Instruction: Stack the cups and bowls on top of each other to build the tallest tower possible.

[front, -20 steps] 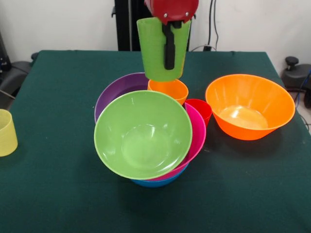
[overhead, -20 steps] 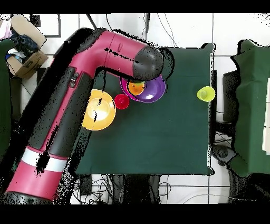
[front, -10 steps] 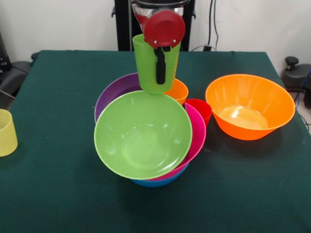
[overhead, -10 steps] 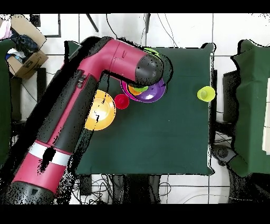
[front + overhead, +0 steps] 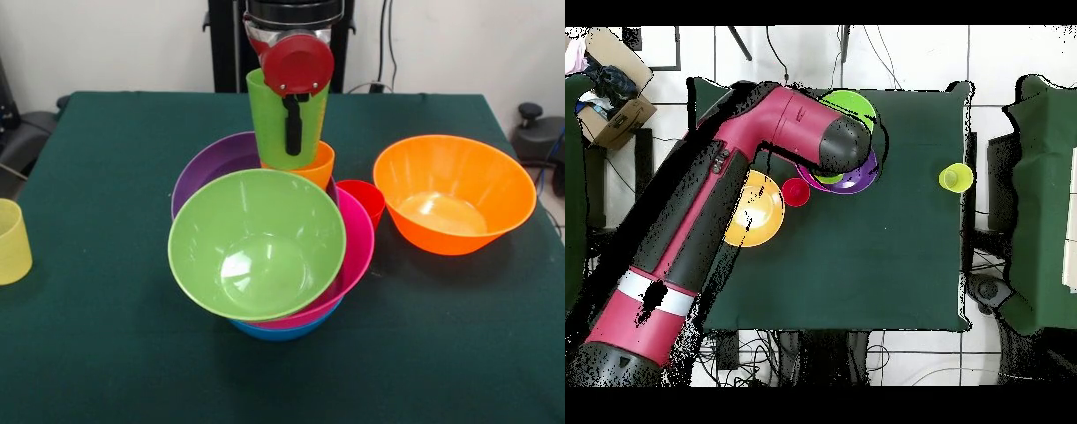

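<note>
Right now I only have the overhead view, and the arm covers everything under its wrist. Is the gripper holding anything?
Observer: Yes. The gripper is shut on the green cup, which it holds upright.
Operator: What is under that cup?
Observer: The orange cup. The green cup's base looks sunk inside its rim.
Operator: And what carries the lime green bowl?
Observer: The lime green bowl lies tilted on a pink bowl, with a blue bowl at the bottom.
</note>
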### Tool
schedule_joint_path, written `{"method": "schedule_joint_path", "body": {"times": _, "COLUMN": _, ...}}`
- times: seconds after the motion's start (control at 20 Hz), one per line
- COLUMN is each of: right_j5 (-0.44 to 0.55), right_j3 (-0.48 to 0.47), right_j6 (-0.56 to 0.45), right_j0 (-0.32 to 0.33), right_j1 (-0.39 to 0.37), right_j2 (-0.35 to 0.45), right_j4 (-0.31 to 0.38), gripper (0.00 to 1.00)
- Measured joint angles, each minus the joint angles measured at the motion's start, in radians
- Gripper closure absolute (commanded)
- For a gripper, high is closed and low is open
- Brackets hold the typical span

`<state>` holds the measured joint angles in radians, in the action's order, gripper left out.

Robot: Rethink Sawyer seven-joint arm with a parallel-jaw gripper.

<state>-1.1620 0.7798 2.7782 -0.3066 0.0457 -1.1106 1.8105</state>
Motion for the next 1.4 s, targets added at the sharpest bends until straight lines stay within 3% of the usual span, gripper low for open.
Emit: {"method": "schedule_joint_path", "body": {"times": 1.4, "right_j5": 0.000, "right_j3": 0.042, "right_j6": 0.000, "right_j0": -0.025, "right_j1": 0.000, "right_j2": -0.038, "right_j4": -0.023, "gripper": 1.00}}
